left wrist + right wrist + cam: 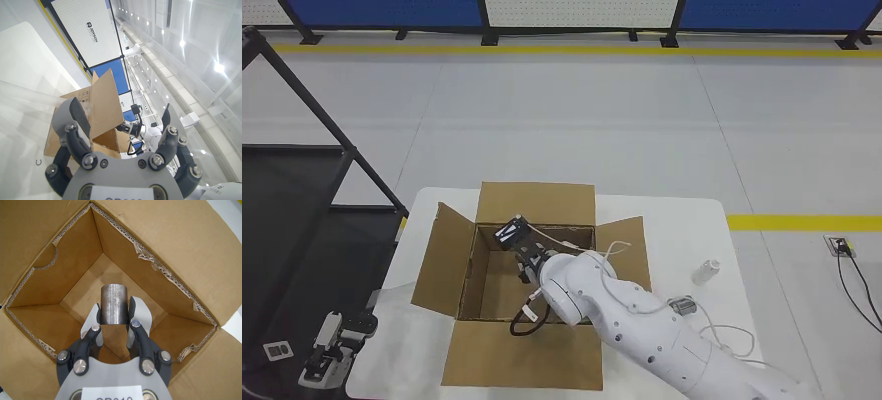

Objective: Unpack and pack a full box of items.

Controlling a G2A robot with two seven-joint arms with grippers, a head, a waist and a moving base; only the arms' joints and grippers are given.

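Subject: brown corrugated cardboard box [537, 205], standing on the white bench [692, 215] with all four flaps folded outward.

Right hand [115, 311]: lowered inside the box and closed on a short dull-grey metal cylinder [114, 298], one finger pad on each side of its curved wall. The cylinder is therefore within the box, near the middle of the floor. Whether its far end rests on the floor or hangs clear cannot be determined.

Left hand [121, 108]: open, holding nothing, off to the side of the box at flap level and not engaged.

Box contents: the floor around the cylinder is bare cardboard. The inner edges of the flaps are torn in several places.

Outside the box: one small white bottle [705, 270] stands on the bench, well apart from the box on the robot's right.

Assessment: the box is far from full. With one item out on the bench and one in the grip, the work appears to stand near the turn between unpacking and repacking. Which direction the cylinder is travelling cannot be established. At least the bottle remains to be packed.
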